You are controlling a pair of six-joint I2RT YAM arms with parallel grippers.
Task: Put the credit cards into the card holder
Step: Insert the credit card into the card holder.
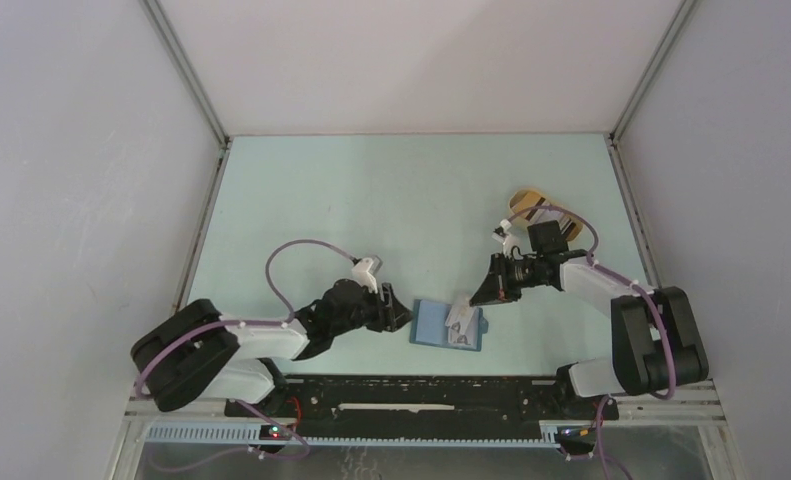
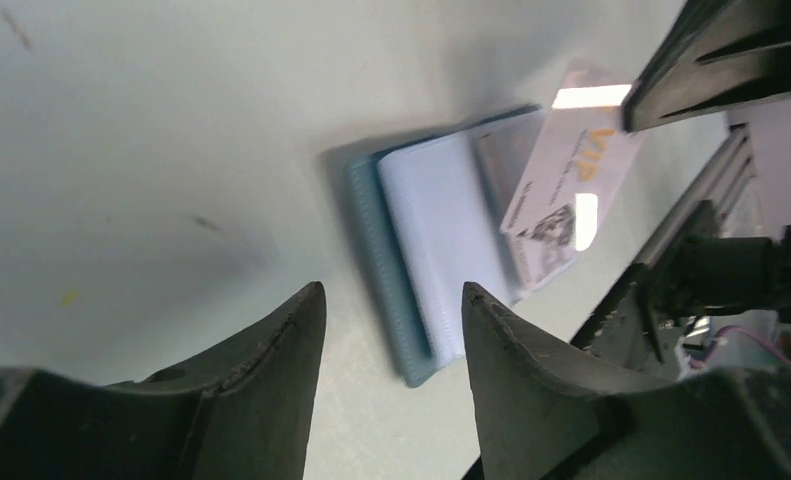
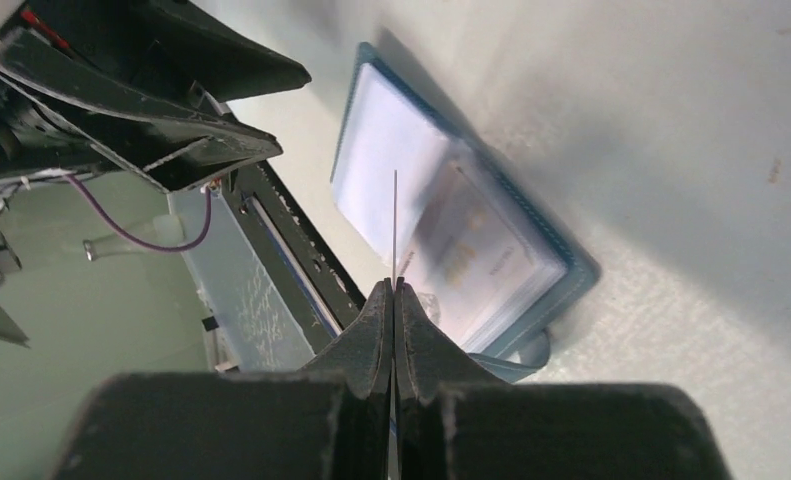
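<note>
The right gripper [image 3: 394, 287] pinches one credit card [image 2: 561, 190] over the open card holder [image 1: 431, 325]; insertion is pending. The left gripper [image 2: 391, 300] stands parted and empty at the holder's 9 o'clock.

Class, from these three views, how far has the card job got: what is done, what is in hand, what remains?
Done: the card holder lies open, and a first card seemingly sits in a pocket. In hand: the right gripper pinches a credit card at the holder; the left gripper is open and empty. Left: slide that card in.
</note>
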